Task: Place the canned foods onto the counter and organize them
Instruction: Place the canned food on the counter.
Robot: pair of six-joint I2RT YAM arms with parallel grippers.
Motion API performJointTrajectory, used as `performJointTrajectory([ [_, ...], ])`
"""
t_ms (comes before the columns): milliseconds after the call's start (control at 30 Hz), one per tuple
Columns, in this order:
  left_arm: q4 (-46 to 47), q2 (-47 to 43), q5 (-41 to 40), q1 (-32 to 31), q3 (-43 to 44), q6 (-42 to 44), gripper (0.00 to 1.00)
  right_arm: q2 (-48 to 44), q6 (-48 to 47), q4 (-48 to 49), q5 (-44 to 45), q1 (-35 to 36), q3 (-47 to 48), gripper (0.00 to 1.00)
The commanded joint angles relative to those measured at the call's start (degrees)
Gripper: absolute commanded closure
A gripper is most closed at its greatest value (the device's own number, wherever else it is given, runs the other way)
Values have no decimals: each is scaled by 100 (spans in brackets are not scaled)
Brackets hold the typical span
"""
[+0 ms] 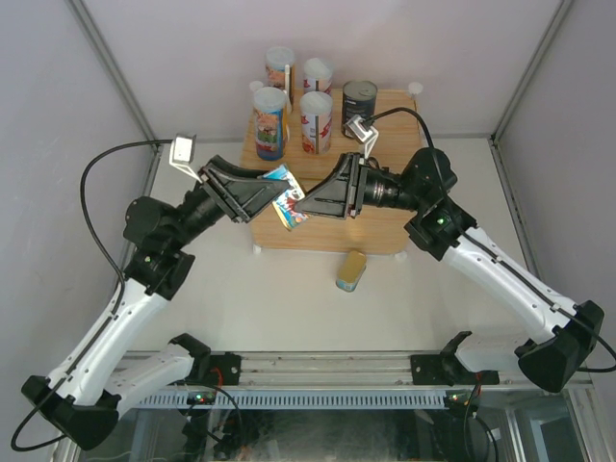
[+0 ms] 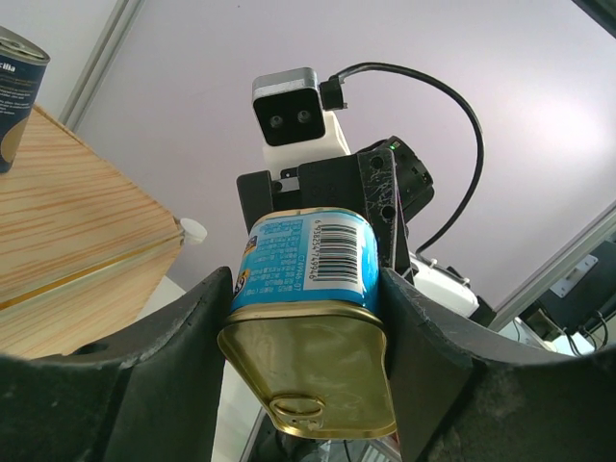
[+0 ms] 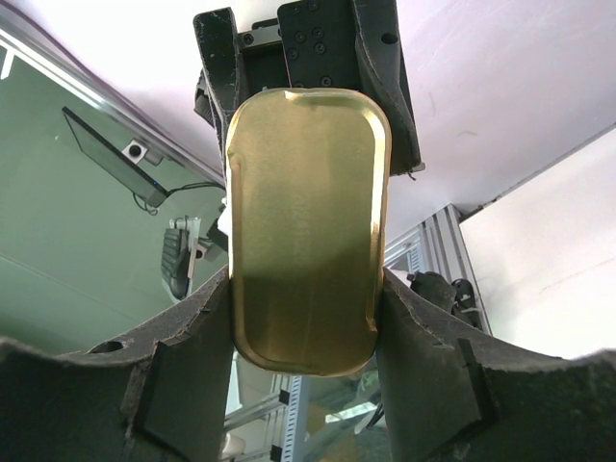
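A flat gold tin with a blue label [image 1: 287, 197] hangs above the front left of the wood-grain counter [image 1: 385, 221], gripped from both sides. My left gripper [image 1: 268, 192] is shut on it; the left wrist view shows its pull-tab face [image 2: 308, 361] between my fingers. My right gripper [image 1: 306, 204] is shut on the same tin; the right wrist view shows its plain gold face [image 3: 306, 231]. A second gold tin [image 1: 351, 269] lies on the table in front of the counter. Several tall white-lidded cans [image 1: 270, 120] and a dark can [image 1: 359, 99] stand at the counter's back.
The dark can [image 2: 14, 87] and the counter's top [image 2: 67, 221] show at the left of the left wrist view. White walls and a metal frame close in the table. The arm bases and a rail run along the near edge.
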Motion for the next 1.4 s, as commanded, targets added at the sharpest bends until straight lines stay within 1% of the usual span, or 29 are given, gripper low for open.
performJointTrajectory([
  [0,126,-21,-202,7,-104,-3,100,-62,225,557,130,-94,-20,87],
  [133,95,-19,-302,10,-145,-68,100,-116,160,519,208,-119,-119,70],
  [233,-7,-76,-514,8,-150,-83,100,-161,63,393,274,-121,-160,61],
  [300,-115,-118,-661,12,-128,-68,100,-201,51,385,305,-131,-195,56],
  [467,-416,-229,-869,-1,-109,1,100,-346,-56,254,400,-140,-285,48],
  [633,-702,-369,-1182,-1,-169,50,100,-489,-123,151,456,-174,-287,42],
  [700,-717,-394,-1219,-7,-214,57,100,-536,-150,113,465,-176,-430,40],
  [867,-709,-392,-1310,-8,-287,57,100,-519,-209,12,468,-215,-437,34],
  [1100,-852,-257,-1396,-10,-96,157,100,-472,-365,-117,497,-352,-437,31],
  [1367,-1145,-221,-1491,-4,33,143,100,-609,-896,-689,713,-438,-437,29],
])
